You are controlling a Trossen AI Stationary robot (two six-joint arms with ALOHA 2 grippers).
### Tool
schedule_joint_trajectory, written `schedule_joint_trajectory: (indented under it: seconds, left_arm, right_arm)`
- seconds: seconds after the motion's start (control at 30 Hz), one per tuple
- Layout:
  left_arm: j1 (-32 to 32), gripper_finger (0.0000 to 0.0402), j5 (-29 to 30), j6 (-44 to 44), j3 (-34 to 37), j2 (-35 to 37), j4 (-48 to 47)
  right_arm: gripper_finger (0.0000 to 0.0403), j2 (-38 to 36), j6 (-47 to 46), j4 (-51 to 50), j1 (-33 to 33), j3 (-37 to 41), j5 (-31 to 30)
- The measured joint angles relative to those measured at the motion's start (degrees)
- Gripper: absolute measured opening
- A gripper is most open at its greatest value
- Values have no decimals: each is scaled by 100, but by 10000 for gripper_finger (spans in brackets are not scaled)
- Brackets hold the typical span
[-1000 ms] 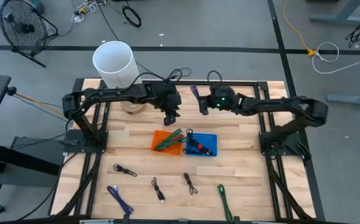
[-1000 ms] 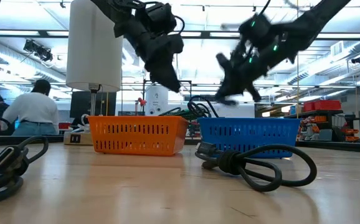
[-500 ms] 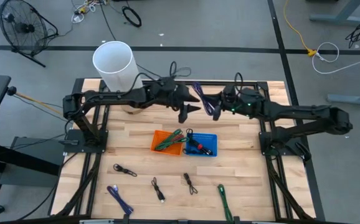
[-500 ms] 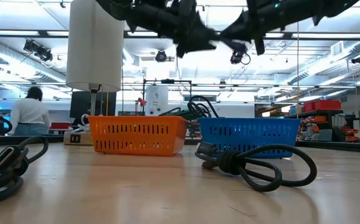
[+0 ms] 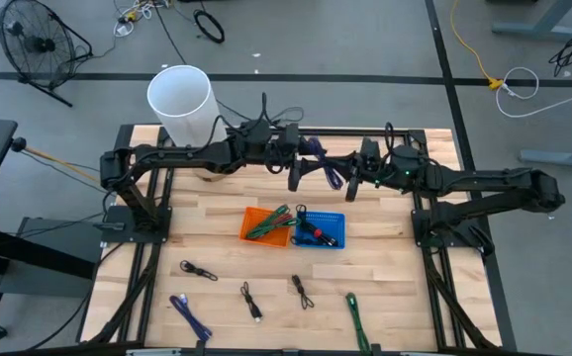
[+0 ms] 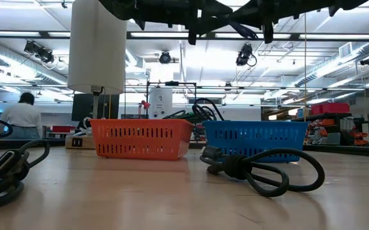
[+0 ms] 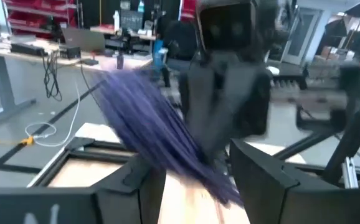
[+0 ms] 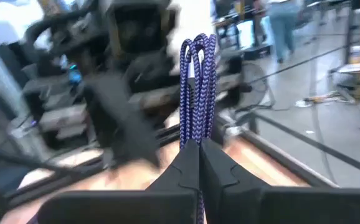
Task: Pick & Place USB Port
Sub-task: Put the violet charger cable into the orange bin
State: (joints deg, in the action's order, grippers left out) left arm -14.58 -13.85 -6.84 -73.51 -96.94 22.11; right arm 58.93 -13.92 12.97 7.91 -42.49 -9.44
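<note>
High view shows the right gripper (image 5: 348, 184) pinching a purple cable (image 5: 323, 158) above the blue basket (image 5: 332, 240). Left gripper (image 5: 295, 179) waits wide beside it. That cable looks soft and floppy, so hold it mid-bundle.

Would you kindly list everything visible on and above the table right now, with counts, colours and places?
Orange basket: one, table centre, holding green cables.
Blue basket: one, touching the orange basket's right side, holding dark cables.
Purple cable: one, held in the air above the table's far edge.
Black cables: three, coiled, in a row along the near half.
Blue-purple cable: one, near-left edge.
Green cable: one, near-right.
White cylinder: one, far-left corner.
Right gripper: shut on the purple cable.
Left gripper: open, around the same cable.
</note>
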Motion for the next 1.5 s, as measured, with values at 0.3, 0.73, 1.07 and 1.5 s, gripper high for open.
schedule_joint_trajectory:
  seconds: [0.3,0.73,1.07,1.5]
  left_arm:
    - [8,177,-39,-5,-9,6,116]
    - [138,25,-467,-325,4,4,583]
    - [252,21,-524,-296,4,6,557]
    - [264,20,-605,-288,-13,33,310]
  right_arm:
    - [0,-12,136,107,-328,6,-133]
    - [0,-28,95,-87,-537,-8,-151]
    - [5,-27,93,-269,-633,-8,-137]
    - [103,15,109,-1107,-833,23,471]
